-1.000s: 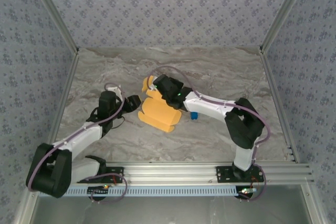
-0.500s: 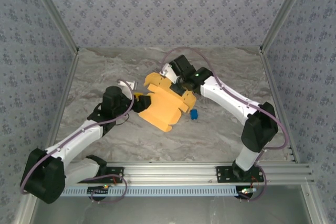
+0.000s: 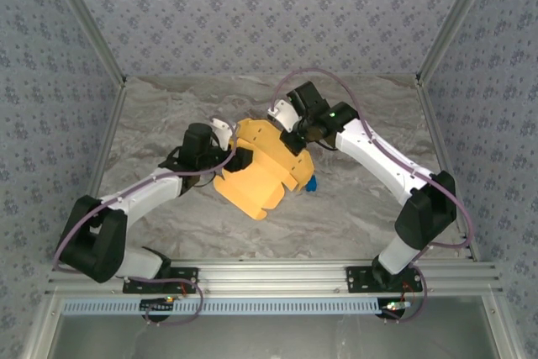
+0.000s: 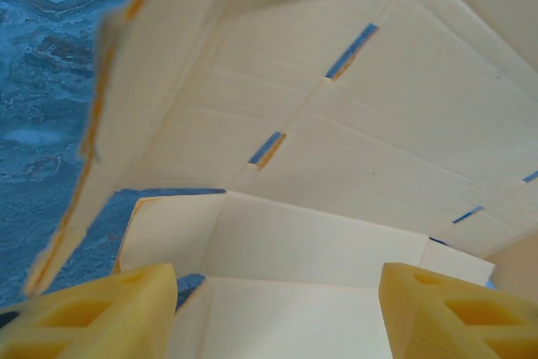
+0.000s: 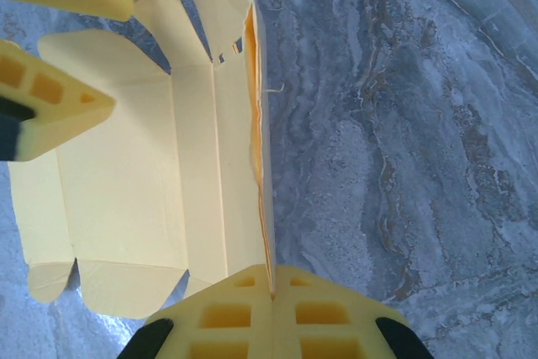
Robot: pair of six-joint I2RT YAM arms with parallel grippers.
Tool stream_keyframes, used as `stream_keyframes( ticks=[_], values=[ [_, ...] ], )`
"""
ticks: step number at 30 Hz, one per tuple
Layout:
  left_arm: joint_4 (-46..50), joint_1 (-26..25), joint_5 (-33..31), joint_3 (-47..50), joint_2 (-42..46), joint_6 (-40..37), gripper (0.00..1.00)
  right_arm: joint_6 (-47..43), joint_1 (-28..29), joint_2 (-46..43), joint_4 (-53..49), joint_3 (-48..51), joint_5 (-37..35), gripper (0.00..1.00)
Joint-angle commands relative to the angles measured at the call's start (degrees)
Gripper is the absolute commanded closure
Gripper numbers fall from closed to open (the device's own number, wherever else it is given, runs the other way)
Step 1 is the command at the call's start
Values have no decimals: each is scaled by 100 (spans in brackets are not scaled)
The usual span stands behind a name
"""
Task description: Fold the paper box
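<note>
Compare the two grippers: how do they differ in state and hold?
The left gripper is open, clamping nothing; the right gripper is shut on an edge of the paper box. The left meets the box from its left, the right from its far right. Both have yellow fingers.

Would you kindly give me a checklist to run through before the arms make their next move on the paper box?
1. Right pincer shut on the paper box edge: ok.
2. Left pincer open, facing the box's inner panels: ok.
3. Left pincer gripping the box: not ok, jaws apart.
4. Blue block clear of the box: cannot tell; it sits right at the box's edge.
5. Box fully folded: not ok; panels spread open.
</note>
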State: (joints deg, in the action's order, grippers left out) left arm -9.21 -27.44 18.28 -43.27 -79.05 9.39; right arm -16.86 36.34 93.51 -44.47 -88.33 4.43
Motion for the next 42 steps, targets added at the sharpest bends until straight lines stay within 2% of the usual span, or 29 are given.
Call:
stream_keyframes(
  ticks=[1,11,17,22,27,31,42],
  values=[
    [67,8,-268,-243,-91,-341,34,113,-32,-88,-165,-138,217,100],
    [166,214,-457,-396,-389,-421,33,78,-48,-35,-159,-198,271,100],
    [146,292,-259,-448,-509,-389,32,104,-54,22,-118,-184,297,100],
    [90,292,235,-478,-703,-226,41,194,-57,27,-21,-149,245,100],
    [-320,276,675,-218,-452,51,49,331,-72,91,12,-189,183,100],
    [-493,226,855,-128,-480,127,50,433,-83,114,96,-184,291,100],
    [-735,31,823,-220,-969,221,50,544,-83,141,210,-145,639,100]
  ],
)
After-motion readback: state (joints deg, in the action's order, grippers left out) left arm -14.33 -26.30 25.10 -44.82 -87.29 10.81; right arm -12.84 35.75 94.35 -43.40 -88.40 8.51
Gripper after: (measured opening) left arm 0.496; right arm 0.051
